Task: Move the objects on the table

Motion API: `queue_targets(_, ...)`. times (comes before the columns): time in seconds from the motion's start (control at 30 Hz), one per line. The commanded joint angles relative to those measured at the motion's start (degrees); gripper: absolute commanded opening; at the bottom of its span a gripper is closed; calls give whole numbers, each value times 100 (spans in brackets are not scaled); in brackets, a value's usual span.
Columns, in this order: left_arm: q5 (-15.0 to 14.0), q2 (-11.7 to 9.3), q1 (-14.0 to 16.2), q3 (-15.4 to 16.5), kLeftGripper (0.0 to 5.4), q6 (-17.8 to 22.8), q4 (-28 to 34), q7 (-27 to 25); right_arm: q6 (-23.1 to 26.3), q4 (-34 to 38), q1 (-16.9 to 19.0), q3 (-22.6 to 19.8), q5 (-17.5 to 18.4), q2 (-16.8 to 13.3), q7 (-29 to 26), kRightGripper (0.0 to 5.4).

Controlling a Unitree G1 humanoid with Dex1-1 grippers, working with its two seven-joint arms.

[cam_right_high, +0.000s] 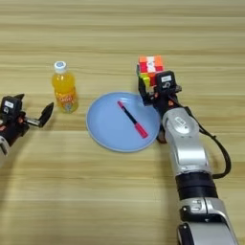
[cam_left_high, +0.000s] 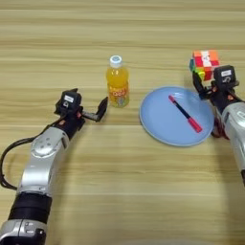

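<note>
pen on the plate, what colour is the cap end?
Red, on a black pen lying on the blue plate. Clearest in the left eye view.

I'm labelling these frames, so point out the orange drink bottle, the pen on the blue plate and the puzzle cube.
orange drink bottle [cam_left_high: 117,86], left eye view, on its label.
pen [cam_left_high: 182,110], left eye view, on the black barrel, lying on the plate.
puzzle cube [cam_right_high: 150,63], right eye view, on its top face.
</note>
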State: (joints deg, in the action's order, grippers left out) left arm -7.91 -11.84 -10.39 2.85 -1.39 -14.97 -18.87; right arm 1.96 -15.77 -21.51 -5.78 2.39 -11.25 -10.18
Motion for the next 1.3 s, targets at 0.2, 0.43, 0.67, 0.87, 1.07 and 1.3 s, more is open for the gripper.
queue_targets(0.2, 263, -28, -284, 282, 540, -353, -331, 613, -180, -166, 70, -346, -145, -330, 458, 334)
queue_targets(0.43, 116, 203, -663, 545, 540, -1098, -1060, 956, -206, -490, 96, -568, -90, -440, 651, 334)
queue_targets(0.67, 167, 283, -903, 659, 540, -1839, -1753, 1090, -244, -649, 170, -586, -103, -486, 638, 334)
queue_targets(0.87, 185, 289, -1011, 671, 540, -2091, -2052, 1172, -254, -968, 178, -611, -112, -579, 602, 334)
queue_targets(1.07, 182, 310, -1021, 658, 540, -2179, -2099, 1219, -224, -1266, 123, -652, 24, -582, 474, 334)
queue_targets(1.3, 192, 303, -1042, 666, 540, -2266, -2120, 1288, -122, -1697, 31, -692, 248, -576, 216, 334)
